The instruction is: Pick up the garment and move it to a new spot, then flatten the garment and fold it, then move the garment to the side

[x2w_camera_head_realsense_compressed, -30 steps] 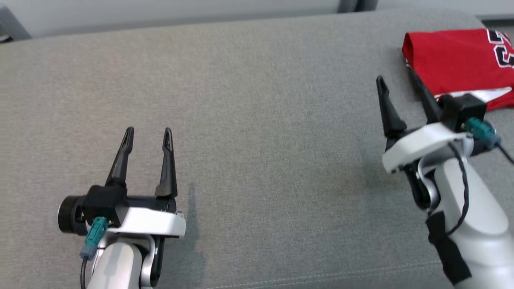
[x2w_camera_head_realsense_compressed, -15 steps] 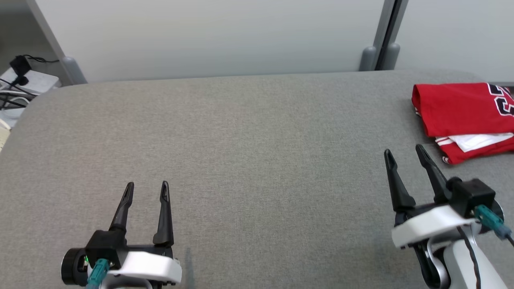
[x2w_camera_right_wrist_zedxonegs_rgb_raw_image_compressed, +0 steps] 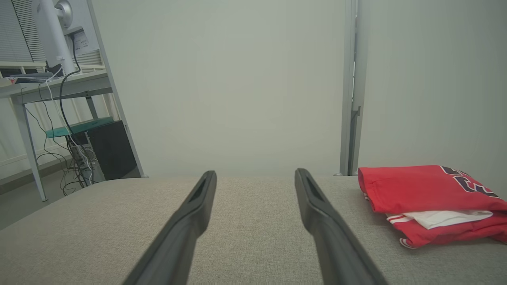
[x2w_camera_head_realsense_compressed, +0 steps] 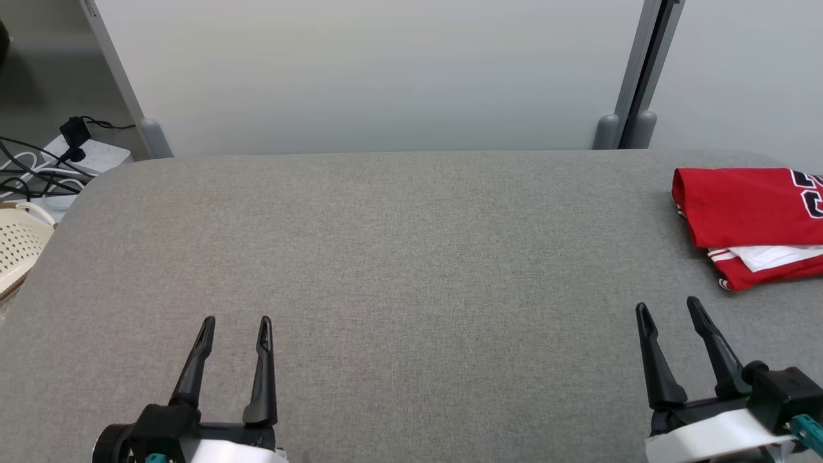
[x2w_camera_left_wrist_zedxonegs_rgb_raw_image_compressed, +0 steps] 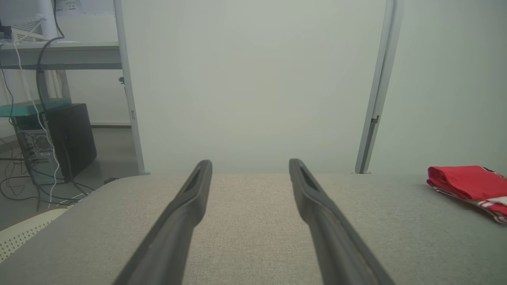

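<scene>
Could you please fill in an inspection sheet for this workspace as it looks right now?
Surface: grey fabric table, flat.
Job's things: red jersey, folded, lying at the table's right end.
Clutter: nothing seen.
Grippers: left gripper open, fingers holding nothing; right gripper open, holding nothing, apart from the jersey.
Cables: cables and a power strip on the floor, far left.
Surroundings: pale wall behind; white basket at the left; computer tower under a desk.
</scene>
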`<state>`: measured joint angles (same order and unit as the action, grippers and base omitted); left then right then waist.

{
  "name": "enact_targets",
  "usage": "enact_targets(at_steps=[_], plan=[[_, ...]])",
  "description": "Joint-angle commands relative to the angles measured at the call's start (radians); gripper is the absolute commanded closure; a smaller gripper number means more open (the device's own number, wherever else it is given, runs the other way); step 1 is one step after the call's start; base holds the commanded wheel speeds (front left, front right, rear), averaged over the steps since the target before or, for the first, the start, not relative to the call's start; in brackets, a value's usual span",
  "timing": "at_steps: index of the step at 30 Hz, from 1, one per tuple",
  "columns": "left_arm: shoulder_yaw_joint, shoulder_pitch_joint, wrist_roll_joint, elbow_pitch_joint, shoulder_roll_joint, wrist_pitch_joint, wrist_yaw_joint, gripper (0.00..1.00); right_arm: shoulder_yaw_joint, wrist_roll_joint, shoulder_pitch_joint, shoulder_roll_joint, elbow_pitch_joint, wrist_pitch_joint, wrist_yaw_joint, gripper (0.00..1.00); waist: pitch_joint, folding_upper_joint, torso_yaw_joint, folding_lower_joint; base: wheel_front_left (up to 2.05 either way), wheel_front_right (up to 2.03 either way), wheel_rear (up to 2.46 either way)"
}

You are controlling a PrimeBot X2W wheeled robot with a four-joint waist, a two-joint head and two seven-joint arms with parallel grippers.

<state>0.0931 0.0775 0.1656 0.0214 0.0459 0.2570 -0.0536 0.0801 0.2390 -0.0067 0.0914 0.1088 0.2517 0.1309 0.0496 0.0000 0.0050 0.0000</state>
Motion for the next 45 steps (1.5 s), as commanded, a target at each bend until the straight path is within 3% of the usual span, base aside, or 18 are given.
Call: enact_targets(at_steps=[1, 16, 17, 25, 29, 34, 45], plan=[[-0.033, -0.016, -0.012, -0.038, 0.004, 0.005, 0.006, 0.0, 0.021, 0.004, -0.003, 0.006, -0.041, 0.01, 0.0, 0.0, 0.005, 0.0, -0.001, 0.0, 0.0, 0.0, 0.0], [-0.037, 0.019, -0.006, -0.035, 0.004, 0.005, 0.005, 0.0, 0.013, 0.014, 0.04, 0.005, -0.068, 0.01, 0.0, 0.0, 0.014, 0.0, 0.002, 0.0, 0.0, 0.0, 0.0], [-0.001, 0.048, -0.005, -0.011, 0.0, 0.0, 0.002, 1.0, -0.006, 0.009, 0.059, -0.001, -0.035, 0.0, 0.0, 1.0, 0.014, 0.0, 0.002, 0.0001, 0.0, 0.0, 0.0], [0.004, 0.077, 0.025, 0.051, -0.004, -0.006, 0.004, 1.0, -0.003, 0.036, 0.088, -0.013, 0.025, -0.01, 0.0, 1.0, 0.013, 0.0, 0.002, 0.0002, 0.0, 0.0, 0.0], [0.0, 0.07, 0.075, 0.055, -0.001, -0.016, 0.01, 1.0, -0.007, 0.082, 0.082, -0.012, 0.027, -0.02, 0.0, 1.0, 0.013, 0.0, 0.002, 0.0023, 0.0, 0.0, 0.0], [-0.004, 0.059, 0.136, 0.063, 0.002, -0.027, 0.017, 1.0, -0.012, 0.139, 0.074, -0.011, 0.033, -0.032, 0.0, 1.0, 0.009, 0.0, 0.001, 0.0002, 0.0, 0.0, 0.0], [-0.016, 0.032, 0.282, 0.084, 0.009, -0.056, 0.035, 1.0, -0.025, 0.274, 0.055, -0.009, 0.044, -0.062, 0.0, 1.0, 0.002, 0.0, 0.001, 0.0001, 0.0, 0.0, 0.0]])
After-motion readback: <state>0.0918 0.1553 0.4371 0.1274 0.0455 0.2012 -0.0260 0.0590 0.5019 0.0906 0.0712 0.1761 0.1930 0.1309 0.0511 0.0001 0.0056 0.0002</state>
